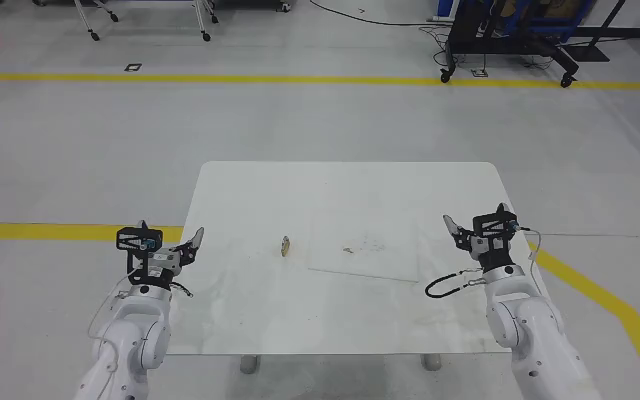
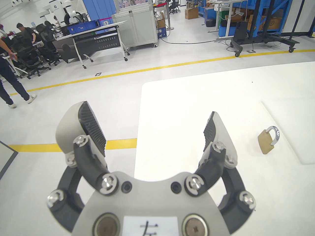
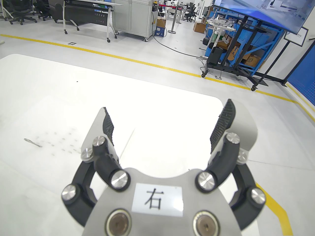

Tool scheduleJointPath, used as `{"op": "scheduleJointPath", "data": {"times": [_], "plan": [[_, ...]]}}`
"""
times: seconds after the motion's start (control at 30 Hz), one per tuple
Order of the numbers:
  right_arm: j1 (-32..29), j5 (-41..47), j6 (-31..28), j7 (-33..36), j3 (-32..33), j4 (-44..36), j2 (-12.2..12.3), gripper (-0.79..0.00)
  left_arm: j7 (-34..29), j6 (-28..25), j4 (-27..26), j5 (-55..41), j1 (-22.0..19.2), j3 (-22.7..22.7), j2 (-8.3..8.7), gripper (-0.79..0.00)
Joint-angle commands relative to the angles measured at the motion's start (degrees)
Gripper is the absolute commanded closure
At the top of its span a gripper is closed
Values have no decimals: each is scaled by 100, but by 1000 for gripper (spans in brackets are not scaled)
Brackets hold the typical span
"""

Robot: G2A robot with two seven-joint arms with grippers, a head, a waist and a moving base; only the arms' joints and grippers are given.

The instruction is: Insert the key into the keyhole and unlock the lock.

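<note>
Near the middle of the white table (image 1: 350,185) rests the brass padlock (image 1: 286,245). Right of the padlock, not touching it, the key (image 1: 348,250) lies on a clear sheet (image 1: 385,262). Well left of the padlock, the left gripper (image 1: 170,236) gapes wide and empty. Well right, the right gripper (image 1: 478,222) does likewise.

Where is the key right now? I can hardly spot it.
The key lies flat near the middle of the table, on a thin clear mat, with the brass padlock close by, to the robot's left of it.
</note>
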Motion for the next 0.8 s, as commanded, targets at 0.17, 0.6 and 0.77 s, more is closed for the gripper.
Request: {"op": "scheduleJointPath", "data": {"times": [0.17,0.6,0.77], "plan": [[0,0,0,0,0,0,0,-785,0,0,0,0,0,0,0,-784],[960,349,-1366,1012,-719,592,-23,-785,0,0,0,0,0,0,0,-785],[960,349,-1366,1012,-719,592,-23,-785,0,0,0,0,0,0,0,-785]]}}
